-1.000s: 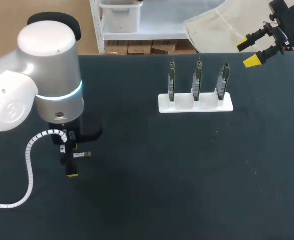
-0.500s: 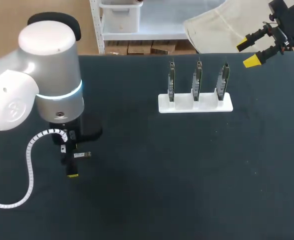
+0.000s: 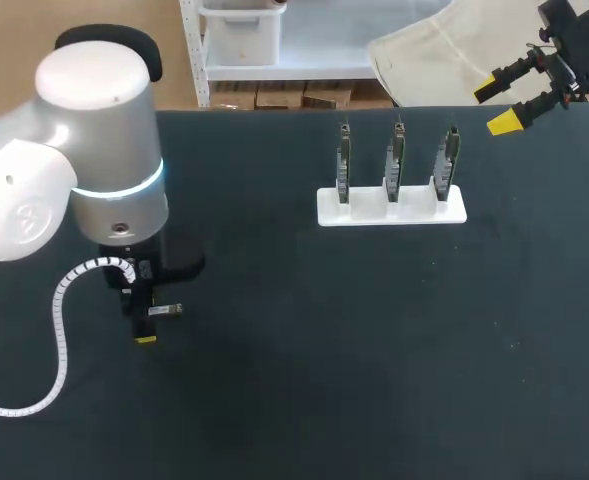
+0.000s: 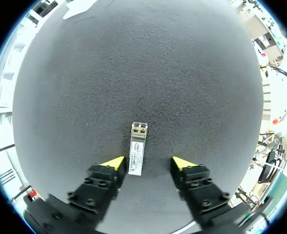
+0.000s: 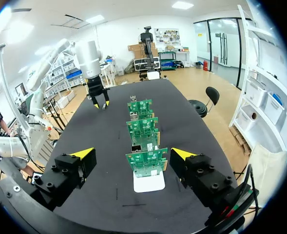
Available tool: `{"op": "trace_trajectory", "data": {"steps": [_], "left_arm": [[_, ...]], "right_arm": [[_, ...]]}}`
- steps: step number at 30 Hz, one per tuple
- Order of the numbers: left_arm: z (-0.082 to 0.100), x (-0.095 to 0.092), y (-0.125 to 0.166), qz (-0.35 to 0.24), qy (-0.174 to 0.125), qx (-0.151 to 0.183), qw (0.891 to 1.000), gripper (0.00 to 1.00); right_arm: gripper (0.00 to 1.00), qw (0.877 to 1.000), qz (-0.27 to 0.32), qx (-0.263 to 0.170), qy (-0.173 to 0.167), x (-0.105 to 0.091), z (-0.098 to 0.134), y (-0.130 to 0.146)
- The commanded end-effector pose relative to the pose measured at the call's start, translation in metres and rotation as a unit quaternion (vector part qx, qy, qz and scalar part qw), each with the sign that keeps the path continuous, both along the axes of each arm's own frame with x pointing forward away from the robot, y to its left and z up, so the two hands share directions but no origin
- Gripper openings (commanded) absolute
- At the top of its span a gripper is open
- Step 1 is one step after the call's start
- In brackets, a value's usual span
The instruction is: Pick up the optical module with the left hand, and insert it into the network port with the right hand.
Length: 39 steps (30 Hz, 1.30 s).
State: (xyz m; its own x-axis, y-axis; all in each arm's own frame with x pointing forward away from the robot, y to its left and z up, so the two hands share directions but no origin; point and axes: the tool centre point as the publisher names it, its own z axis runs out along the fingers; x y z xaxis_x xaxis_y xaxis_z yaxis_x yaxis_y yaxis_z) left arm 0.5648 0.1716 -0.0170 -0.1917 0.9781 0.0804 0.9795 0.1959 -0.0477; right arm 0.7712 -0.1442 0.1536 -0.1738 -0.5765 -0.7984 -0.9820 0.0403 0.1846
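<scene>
The optical module [image 4: 137, 148], a small silver bar with a white label, lies flat on the black table [image 4: 148, 68] between my left gripper's [image 4: 148, 163] yellow fingertips [image 4: 113, 162]. It is close against one tip, with a clear gap to the other, so the gripper is open around it. In the head view the module [image 3: 164, 311] pokes out beside the left wrist. Three green circuit boards [image 3: 394, 160] with the network ports stand upright in a white holder [image 3: 392, 207]. My right gripper [image 3: 509, 100] hangs open and empty above the table's far right edge, behind the boards [image 5: 145, 163].
My bulky left arm [image 3: 84, 170] with its coiled white cable [image 3: 62, 330] covers the table's left side. In the right wrist view the holder [image 5: 149, 183] sits just ahead of the right gripper [image 5: 132, 153], the boards lined up one behind another.
My left gripper's fingers have drawn closer together around the module. The module, the boards and the right arm have not moved.
</scene>
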Motion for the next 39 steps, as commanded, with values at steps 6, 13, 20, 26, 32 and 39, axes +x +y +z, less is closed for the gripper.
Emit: {"op": "trace_trajectory", "data": {"steps": [6, 13, 20, 26, 32, 39], "left_arm": [[-0.004, -0.005, 0.006, -0.003, 0.004, 0.006, 1.0, 0.0], [-0.005, -0.009, 0.011, 0.011, 0.009, 0.004, 1.0, 0.0], [0.014, -0.004, 0.003, 0.029, -0.017, -0.035, 0.999, 0.0], [0.061, 0.021, -0.013, 0.045, -0.072, -0.114, 0.99, 0.0], [0.123, 0.047, -0.033, 0.033, -0.129, -0.203, 0.97, 0.0], [0.16, 0.056, -0.04, 0.025, -0.171, -0.23, 0.958, 0.0]], "right_arm": [[1.0, 1.0, 0.001, 0.0, 0.001, 0.001, 0.0, 0.0], [1.0, 1.0, 0.001, 0.0, 0.001, 0.001, 0.0, 0.0], [1.0, 1.0, 0.001, 0.0, 0.001, 0.001, 0.0, 0.0], [1.0, 1.0, 0.001, 0.0, 0.001, 0.001, 0.0, 0.0], [1.0, 1.0, 0.001, 0.0, 0.001, 0.001, 0.0, 0.0], [1.0, 1.0, 0.001, 0.0, 0.001, 0.001, 0.0, 0.0]]}}
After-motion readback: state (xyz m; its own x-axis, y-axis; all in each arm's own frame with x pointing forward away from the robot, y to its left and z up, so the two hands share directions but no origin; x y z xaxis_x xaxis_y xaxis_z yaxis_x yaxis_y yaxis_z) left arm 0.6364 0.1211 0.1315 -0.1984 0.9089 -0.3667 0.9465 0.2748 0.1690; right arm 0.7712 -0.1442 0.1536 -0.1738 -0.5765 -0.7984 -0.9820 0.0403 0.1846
